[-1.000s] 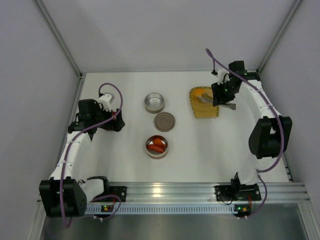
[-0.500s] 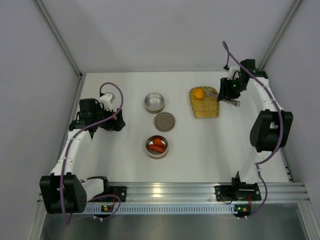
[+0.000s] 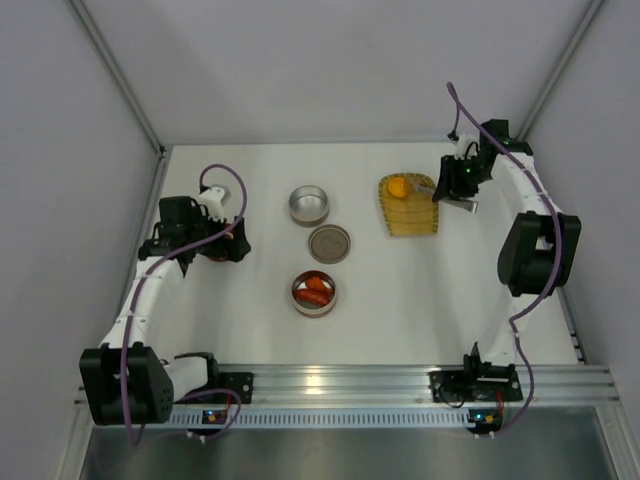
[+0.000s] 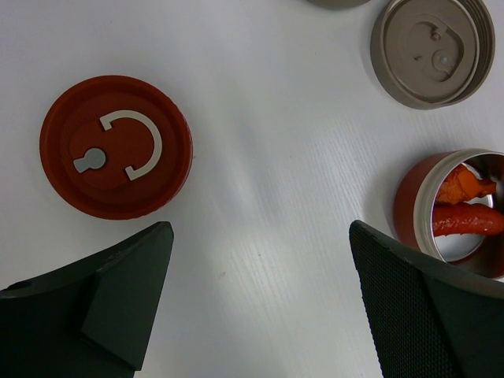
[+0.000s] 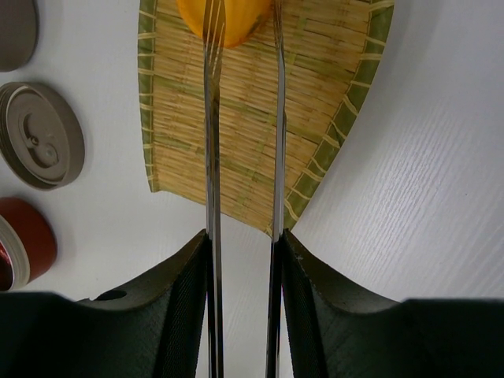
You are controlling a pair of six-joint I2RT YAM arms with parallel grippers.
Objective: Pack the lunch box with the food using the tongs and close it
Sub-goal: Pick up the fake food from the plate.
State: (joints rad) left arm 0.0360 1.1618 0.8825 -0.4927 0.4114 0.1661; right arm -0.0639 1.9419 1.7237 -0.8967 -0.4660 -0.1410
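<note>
White surface (image 3: 400, 300), grey walls on three sides, aluminium rail (image 3: 400, 378) along the near edge where both arms are bolted.

Nearest to the rail: the red lunch tin (image 4: 409, 201), uncovered. A red sausage and an orange piece of food lie inside it, side by side.

Just beyond the tin: a grey lid (image 3: 329, 243), flat on the surface and apart from the tin.

Left of those: the left end effector (image 4: 260, 236) hangs above the surface, jaws fully released, nothing between them. The red lid (image 4: 116, 146) lies flat below its camera with the handle side up. It is well apart from the lunch tin.

Further back: a silver tin (image 3: 309, 205), open, close behind the grey lid.

Far right: a woven yellow tray (image 5: 331, 118) with the orange-yellow piece (image 5: 232, 20) at its far end.

The right end effector (image 5: 244, 252) is clenched on the tongs (image 5: 212, 157), one finger pressing each arm from outside. The arms run out over the tray. The slotted tip lies over the orange piece and the other tip sits at its edge. I cannot tell if they are touching it.
</note>
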